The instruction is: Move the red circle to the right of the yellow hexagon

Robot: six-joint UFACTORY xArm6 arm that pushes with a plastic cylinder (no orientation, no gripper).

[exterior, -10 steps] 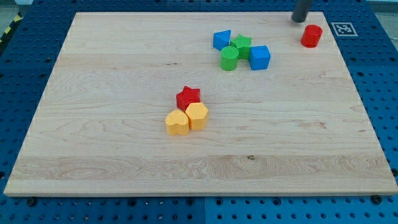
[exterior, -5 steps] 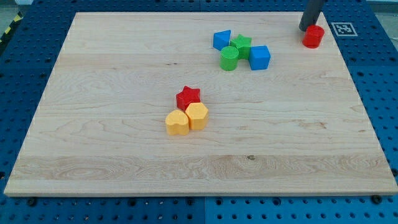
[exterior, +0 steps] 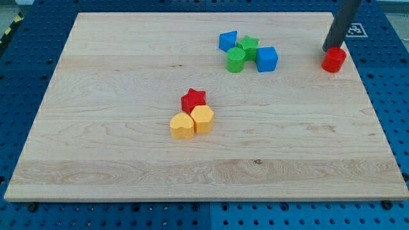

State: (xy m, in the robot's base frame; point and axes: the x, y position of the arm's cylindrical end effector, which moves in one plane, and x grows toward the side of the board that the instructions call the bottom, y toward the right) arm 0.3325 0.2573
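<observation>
The red circle [exterior: 333,60] stands near the board's right edge, toward the view's top. My tip [exterior: 331,49] touches its top-left side, and the dark rod rises from there out of the view's top. The yellow hexagon [exterior: 202,119] sits near the board's middle, far to the left and below the red circle. A red star [exterior: 193,99] touches the hexagon on its upper left and a yellow heart [exterior: 182,126] touches its left side.
A cluster sits at the view's top middle: a blue block [exterior: 228,41], a green star [exterior: 248,46], a green cylinder [exterior: 236,59] and a blue cube [exterior: 266,59]. The wooden board [exterior: 115,70] lies on a blue pegboard. A marker tag [exterior: 353,29] sits at the top right corner.
My tip came down from the view's top and pushed the red circle down and to the right, closer to the board's right edge. The other blocks have not moved.
</observation>
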